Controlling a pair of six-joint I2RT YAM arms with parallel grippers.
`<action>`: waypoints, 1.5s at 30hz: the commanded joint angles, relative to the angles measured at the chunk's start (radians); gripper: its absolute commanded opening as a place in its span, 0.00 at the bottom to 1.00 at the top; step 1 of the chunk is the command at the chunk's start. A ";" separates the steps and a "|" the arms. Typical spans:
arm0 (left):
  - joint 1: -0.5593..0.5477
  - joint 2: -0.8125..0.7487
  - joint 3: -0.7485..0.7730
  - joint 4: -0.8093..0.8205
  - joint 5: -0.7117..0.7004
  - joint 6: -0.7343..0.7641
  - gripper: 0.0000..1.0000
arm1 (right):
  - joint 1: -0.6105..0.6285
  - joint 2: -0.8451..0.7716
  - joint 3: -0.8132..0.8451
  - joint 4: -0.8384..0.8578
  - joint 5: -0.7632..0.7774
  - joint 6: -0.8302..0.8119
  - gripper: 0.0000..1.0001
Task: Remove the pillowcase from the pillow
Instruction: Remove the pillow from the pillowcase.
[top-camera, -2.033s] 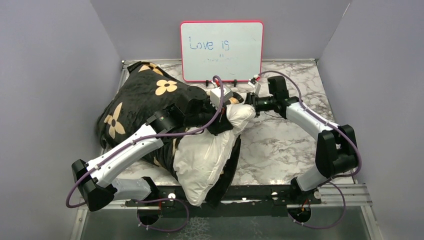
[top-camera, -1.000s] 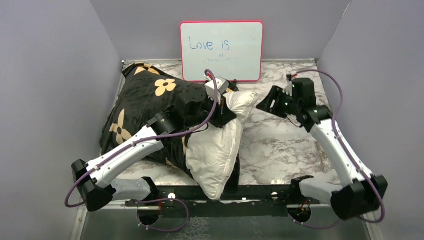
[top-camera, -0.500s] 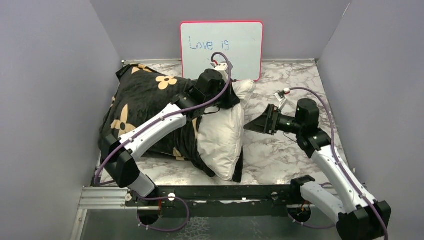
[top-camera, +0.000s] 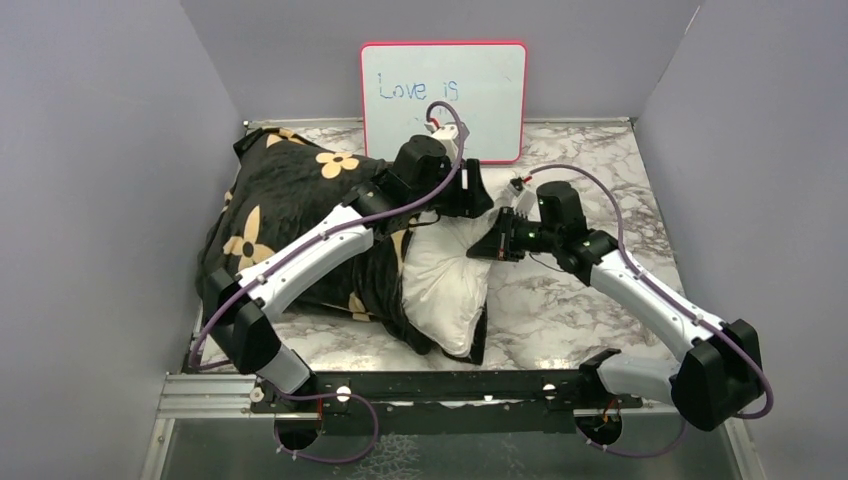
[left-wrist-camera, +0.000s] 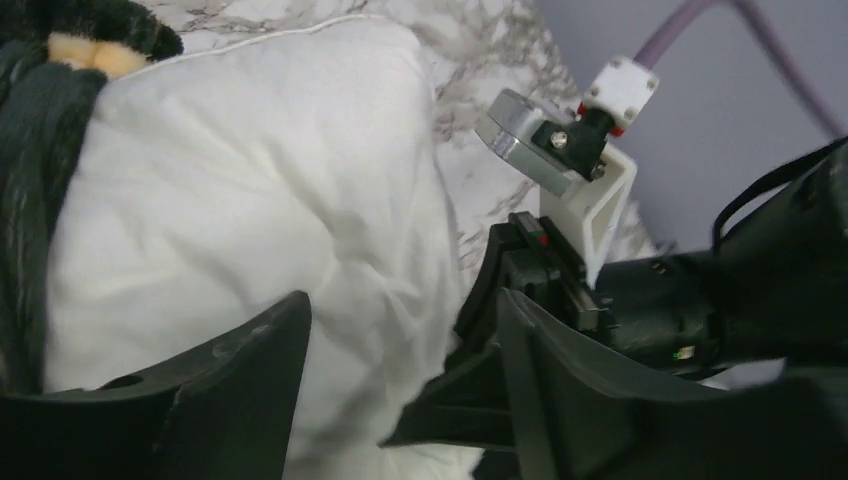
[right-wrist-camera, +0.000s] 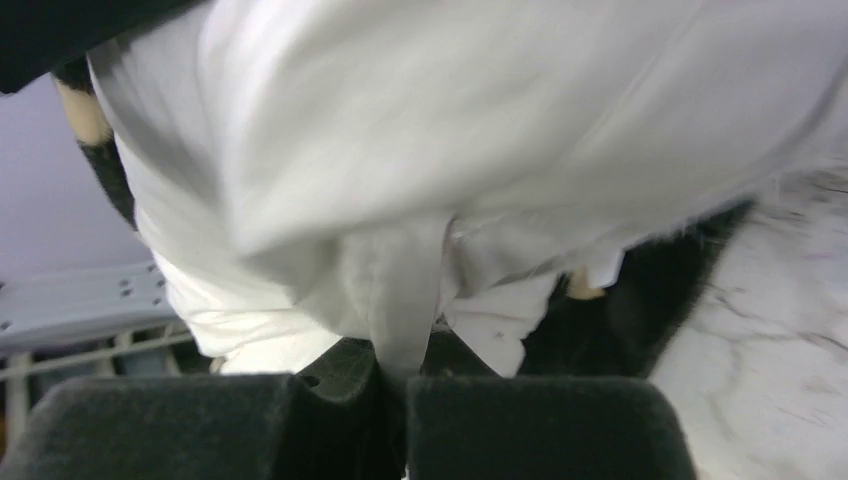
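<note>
Got the right end effector (right-wrist-camera: 405, 385) clamped on a fold of the pillow (top-camera: 445, 285), mid-frame on the tabletop (top-camera: 590, 190), and the left end effector (left-wrist-camera: 405, 320) spread apart, gripping nothing. Better to pinch the pillowcase (top-camera: 290, 210) rim with the left, then pull opposite ways, slow. Guessing long axis upper left to lower centre, bare end facing right.

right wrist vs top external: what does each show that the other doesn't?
Only right wrist: a close-up of the right gripper shut on a fold of the pillow. Only top external: the whiteboard, the left gripper at the pillow's far end, and the pillowcase covering the pillow's left part while the rest sticks out bare. Both: white pillow, black pillowcase fabric, marble table.
</note>
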 joint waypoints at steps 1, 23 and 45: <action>0.006 -0.144 0.077 -0.128 -0.201 0.115 0.86 | 0.007 -0.088 0.022 -0.072 0.270 -0.094 0.01; 0.122 0.482 0.659 -0.504 0.121 0.602 0.98 | 0.007 -0.314 -0.173 -0.071 0.104 -0.344 0.01; 0.336 0.325 0.516 -0.467 -0.189 0.417 0.07 | 0.008 -0.310 -0.120 -0.251 0.642 -0.163 0.01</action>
